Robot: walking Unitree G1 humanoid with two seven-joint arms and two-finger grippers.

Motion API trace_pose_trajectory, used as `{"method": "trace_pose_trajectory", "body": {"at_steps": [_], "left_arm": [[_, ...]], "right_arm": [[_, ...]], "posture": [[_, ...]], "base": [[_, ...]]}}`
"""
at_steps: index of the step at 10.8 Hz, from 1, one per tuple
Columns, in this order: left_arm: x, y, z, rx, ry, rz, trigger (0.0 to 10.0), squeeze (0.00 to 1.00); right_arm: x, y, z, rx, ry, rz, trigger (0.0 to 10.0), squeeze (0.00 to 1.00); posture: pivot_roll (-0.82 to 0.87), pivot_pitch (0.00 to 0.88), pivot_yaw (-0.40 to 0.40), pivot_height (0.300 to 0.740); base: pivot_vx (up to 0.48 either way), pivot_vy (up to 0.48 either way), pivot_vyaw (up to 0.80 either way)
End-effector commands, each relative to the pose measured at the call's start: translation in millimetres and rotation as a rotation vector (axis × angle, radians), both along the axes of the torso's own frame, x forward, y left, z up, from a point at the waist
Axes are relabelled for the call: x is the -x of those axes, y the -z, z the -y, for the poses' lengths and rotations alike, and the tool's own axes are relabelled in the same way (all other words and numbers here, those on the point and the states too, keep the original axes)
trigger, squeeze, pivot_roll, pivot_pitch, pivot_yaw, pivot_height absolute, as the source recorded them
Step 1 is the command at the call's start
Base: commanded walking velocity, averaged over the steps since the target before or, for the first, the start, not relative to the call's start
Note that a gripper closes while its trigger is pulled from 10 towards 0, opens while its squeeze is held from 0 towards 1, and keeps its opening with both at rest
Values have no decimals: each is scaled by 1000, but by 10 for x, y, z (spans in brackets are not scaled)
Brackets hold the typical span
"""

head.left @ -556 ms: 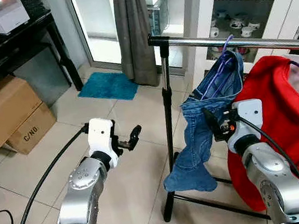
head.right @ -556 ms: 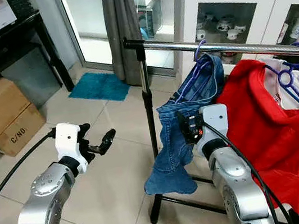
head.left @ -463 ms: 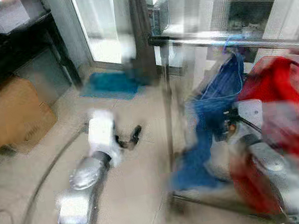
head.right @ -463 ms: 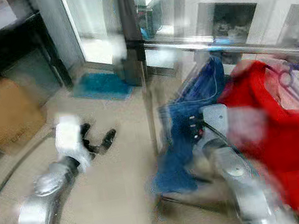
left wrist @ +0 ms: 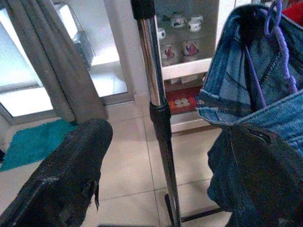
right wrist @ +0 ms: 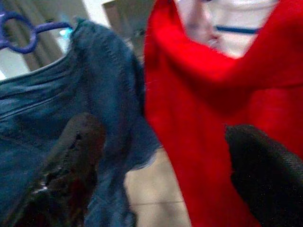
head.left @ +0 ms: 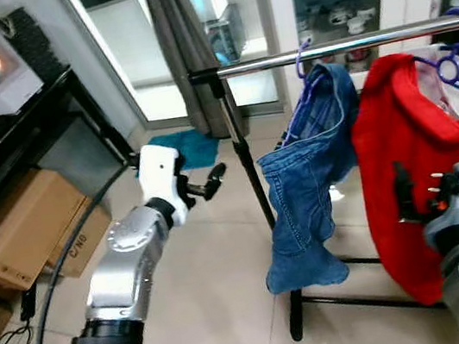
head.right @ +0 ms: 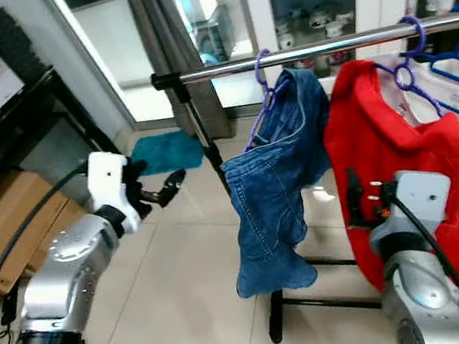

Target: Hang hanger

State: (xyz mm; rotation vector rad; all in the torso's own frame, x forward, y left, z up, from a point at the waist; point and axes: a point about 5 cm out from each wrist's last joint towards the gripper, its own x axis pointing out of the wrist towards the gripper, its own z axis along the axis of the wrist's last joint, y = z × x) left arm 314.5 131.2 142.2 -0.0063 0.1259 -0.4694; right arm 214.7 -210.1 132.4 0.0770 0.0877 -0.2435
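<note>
Nearest, the right gripper (head.right: 358, 200) hangs in front of the red garment (head.right: 403, 162), its fingers spread and empty. Out to the left, the left gripper (head.left: 207, 182) is raised over the tiles, also spread and holding nothing. Farther back, the purple hanger (head.right: 267, 87) carrying folded jeans (head.right: 276, 191) is hooked over the steel rail (head.right: 306, 51), near its left end. The hanging looks done to me; next would only be drawing clear without snagging denim.
</note>
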Motion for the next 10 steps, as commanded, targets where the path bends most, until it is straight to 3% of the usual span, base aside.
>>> {"method": "trace_pose_trajectory", "body": {"at_steps": [1, 3, 4, 6, 7, 9, 10], "left_arm": [[36, 32, -115, -7, -45, -9, 10000, 1000], [191, 139, -105, -7, -91, -12, 10000, 1000], [308, 167, -134, -35, -143, 30, 10000, 1000], [472, 130, -273, -58, -243, 69, 10000, 1000], [467, 100, -266, -73, -245, 101, 10000, 1000], [356, 60, -128, -40, -211, 89, 10000, 1000], [280, -43, -67, 18, -179, 114, 10000, 1000]], "right_arm": [[-28, -69, -108, -35, -58, 25, 10000, 1000], [-133, -258, -196, 125, -171, 101, 10000, 1000], [-203, -302, -242, 119, -270, 132, 10000, 1000], [-350, -320, -269, 67, -300, 141, 10000, 1000], [-400, -303, -258, 42, -266, 116, 10000, 1000], [-376, -315, -275, 201, -277, 130, 10000, 1000], [-318, -276, -263, 265, -273, 81, 10000, 1000]], "posture": [[-289, 0, 200, 740], [-244, 0, 115, 740], [-199, 0, 54, 740], [-121, 0, -27, 740], [-121, 0, -29, 740], [-165, 0, -13, 740], [-194, 0, 6, 740]], "base": [[0, 0, 0], [0, 0, 0], [0, 0, 0], [0, 0, 0], [0, 0, 0], [0, 0, 0], [0, 0, 0]]}}
